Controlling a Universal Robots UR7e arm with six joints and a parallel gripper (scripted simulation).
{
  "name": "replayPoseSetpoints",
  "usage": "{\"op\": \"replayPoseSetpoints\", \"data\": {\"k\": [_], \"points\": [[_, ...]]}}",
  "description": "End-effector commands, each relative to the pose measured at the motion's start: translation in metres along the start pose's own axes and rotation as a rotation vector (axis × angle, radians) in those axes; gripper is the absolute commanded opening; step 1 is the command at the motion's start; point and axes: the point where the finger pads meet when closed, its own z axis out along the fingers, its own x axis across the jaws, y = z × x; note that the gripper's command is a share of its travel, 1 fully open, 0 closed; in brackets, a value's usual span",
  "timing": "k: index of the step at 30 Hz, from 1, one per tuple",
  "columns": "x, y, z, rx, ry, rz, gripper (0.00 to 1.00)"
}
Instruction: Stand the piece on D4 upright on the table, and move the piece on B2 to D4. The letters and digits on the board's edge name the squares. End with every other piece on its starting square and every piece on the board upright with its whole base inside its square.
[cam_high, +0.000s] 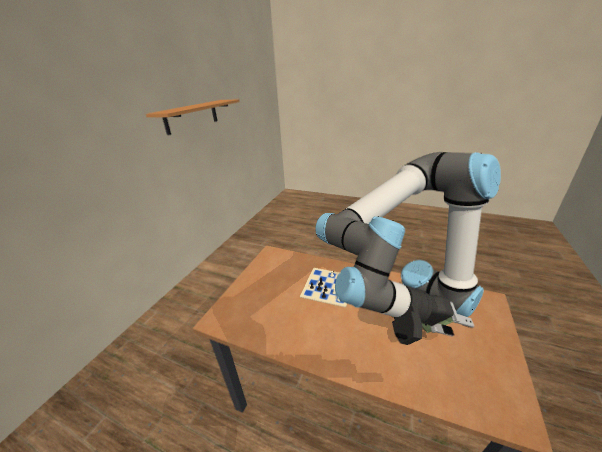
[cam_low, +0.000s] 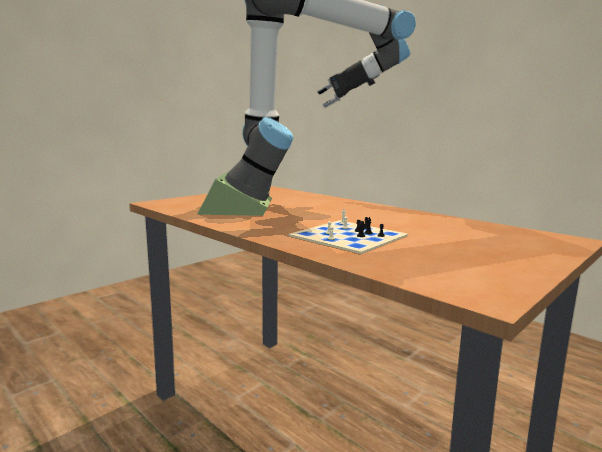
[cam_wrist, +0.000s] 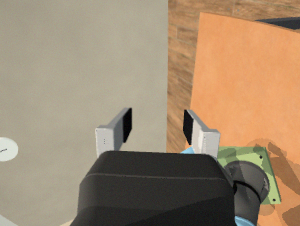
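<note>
Hanging high above the counter (cam_low: 450, 280), my end effector (cam_low: 326, 97) stood with its two fingers spread as wide as they go, and nothing was between them. From the wrist view I looked past those fingers at a grey wall and, off to one side, the orange counter edge and my own green base mount (cam_wrist: 255, 165); the board did not show there at all.

Farther down and well apart from my end effector, the small blue-and-cream chessboard (cam_low: 348, 236) lay flat on the counter, near my base. Two pale pieces (cam_low: 330, 231) stood on its nearer side, and a cluster of black pieces (cam_low: 364, 227) stood on its far side, all seemingly upright. The edge letters and digits were too small to read, so I could not tell which piece sat on D4 or on B2.

I judged that the task had not yet begun: no piece was in hand. The first step called for bringing my wrist down over the board, fingers pointing downward, finding D4, and closing on that piece without nudging its close neighbours.
</note>
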Motion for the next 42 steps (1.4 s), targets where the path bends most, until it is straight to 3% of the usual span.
{"op": "replayPoseSetpoints", "data": {"k": [1, 26, 34, 42], "points": [[0.000, 0.000, 0.000, 0.001, 0.000, -0.001, 1.00], [0.002, -0.001, -0.003, 0.002, 0.000, -0.007, 1.00], [0.009, -0.006, -0.010, 0.006, 0.000, -0.028, 1.00], [0.029, -0.017, -0.032, 0.016, -0.002, -0.088, 1.00]]}}
